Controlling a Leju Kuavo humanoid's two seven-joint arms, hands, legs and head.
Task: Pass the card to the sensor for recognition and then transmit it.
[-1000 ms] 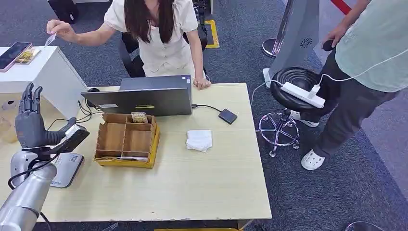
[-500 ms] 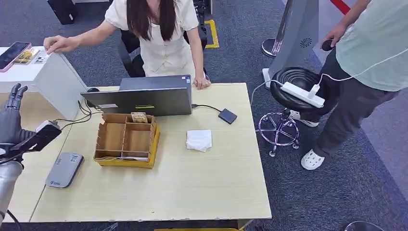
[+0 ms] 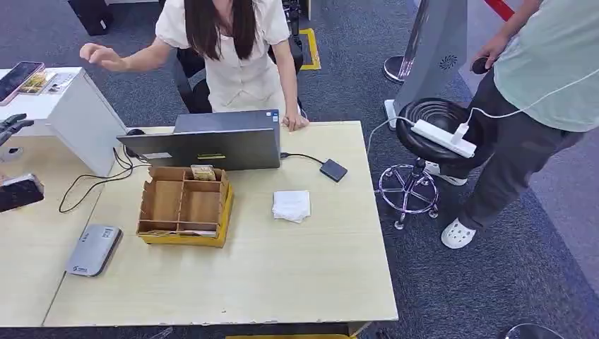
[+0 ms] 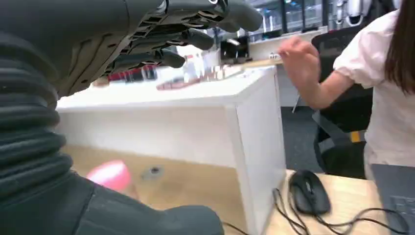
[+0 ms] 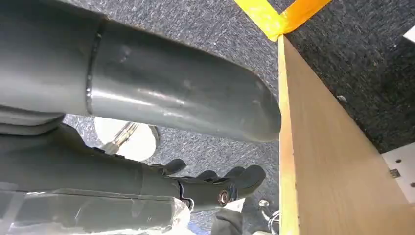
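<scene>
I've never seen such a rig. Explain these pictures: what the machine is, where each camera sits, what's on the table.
It's a humanoid robot with two arms and fingered hands. The wide picture comes from its head, looking down on a table with a laptop, a cardboard tray, a grey sensor and a white napkin. The other two come from cameras at its wrists. The left hand, fingers spread, holds nothing near a white cabinet where a person reaches. The right hand hangs beside the table's edge.
</scene>
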